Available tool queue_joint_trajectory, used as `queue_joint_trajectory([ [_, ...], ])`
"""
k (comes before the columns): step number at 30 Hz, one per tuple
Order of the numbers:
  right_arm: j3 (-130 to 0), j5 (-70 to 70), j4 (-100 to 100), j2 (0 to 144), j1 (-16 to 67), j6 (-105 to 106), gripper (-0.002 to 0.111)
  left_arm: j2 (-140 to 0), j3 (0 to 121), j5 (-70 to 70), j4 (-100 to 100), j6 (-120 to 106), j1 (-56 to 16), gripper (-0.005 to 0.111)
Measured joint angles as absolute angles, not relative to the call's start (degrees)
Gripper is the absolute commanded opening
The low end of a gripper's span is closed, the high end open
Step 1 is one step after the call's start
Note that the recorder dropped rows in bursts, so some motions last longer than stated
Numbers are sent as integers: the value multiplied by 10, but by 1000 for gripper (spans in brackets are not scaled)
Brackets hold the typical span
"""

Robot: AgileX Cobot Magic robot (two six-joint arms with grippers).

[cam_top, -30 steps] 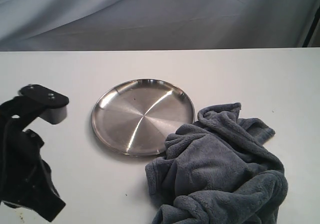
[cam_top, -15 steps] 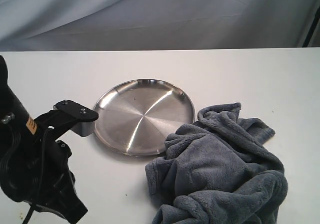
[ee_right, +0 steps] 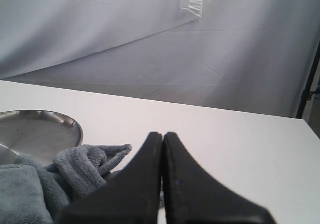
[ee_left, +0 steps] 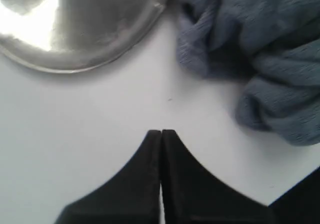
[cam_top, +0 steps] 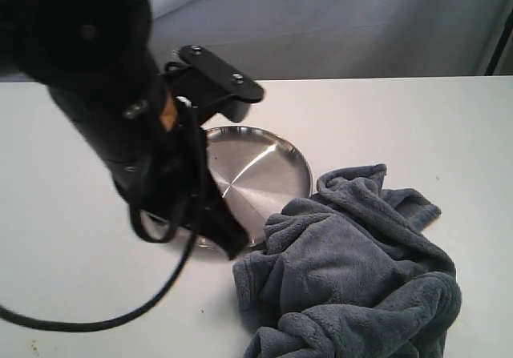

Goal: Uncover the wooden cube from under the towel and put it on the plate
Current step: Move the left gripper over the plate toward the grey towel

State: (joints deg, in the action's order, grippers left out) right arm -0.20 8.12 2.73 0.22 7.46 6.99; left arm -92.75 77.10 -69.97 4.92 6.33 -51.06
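Observation:
The blue-grey towel lies bunched on the table at the front right, its edge overlapping the rim of the steel plate. No wooden cube shows in any view. My left arm reaches over the plate's left half, and the left gripper is shut and empty, well above the table near the towel's edge. In the left wrist view the left gripper points at bare table, with the plate and the towel beyond it. My right gripper is shut and empty, raised in front of the towel, with the plate past it.
A white table carries everything, with a grey cloth backdrop behind it. A dark pole stands at the far right edge. The left arm's black cable loops over the table's front left.
My left arm has swung up and to the right from the table's left edge, and now covers the plate's left half with its gripper near the towel's edge. Towel and plate have not moved.

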Motion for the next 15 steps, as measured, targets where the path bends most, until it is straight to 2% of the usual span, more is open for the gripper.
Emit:
queue_joint_trajectory([
  [8, -2, 81, 27, 2, 75, 70, 0, -1095, 984, -701, -29, 67, -516, 0],
  [15, -2, 81, 27, 2, 75, 70, 0, -1159, 1086, -701, -30, 80, -509, 0],
])
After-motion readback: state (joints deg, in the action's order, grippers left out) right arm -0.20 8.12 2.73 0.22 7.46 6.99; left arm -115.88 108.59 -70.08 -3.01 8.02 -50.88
